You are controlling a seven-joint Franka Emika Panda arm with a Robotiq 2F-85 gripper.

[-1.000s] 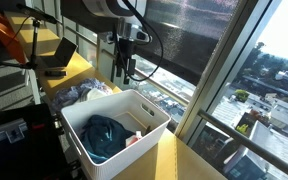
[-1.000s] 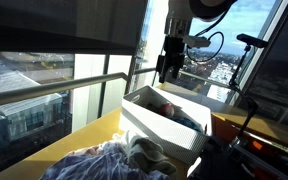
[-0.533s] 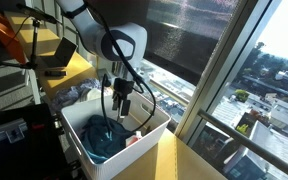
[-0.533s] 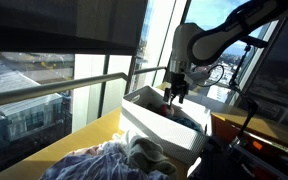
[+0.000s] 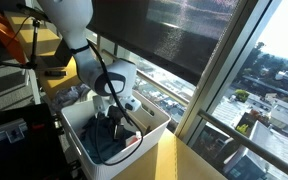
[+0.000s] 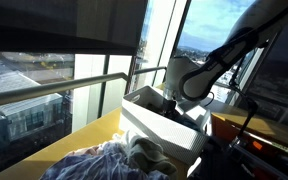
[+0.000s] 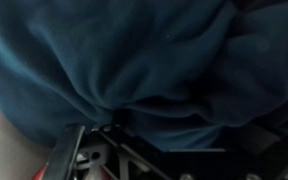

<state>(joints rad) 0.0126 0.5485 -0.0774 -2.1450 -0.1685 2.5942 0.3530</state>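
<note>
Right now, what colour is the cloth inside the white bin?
Dark teal-blue; the cloth shows best in the wrist view.

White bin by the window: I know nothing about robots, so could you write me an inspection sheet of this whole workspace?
Surface: yellow wooden tabletop, sunlit.
Job's things: white bin holding a blue cloth.
Clutter: heap of mixed clothes beside the bin.
Grasping part: pincer down inside the bin, open, right at the blue cloth; nothing gripped that I can see.
Cables: black cable looping along the arm.
Surroundings: big window looking over a city; railing inside.
</note>
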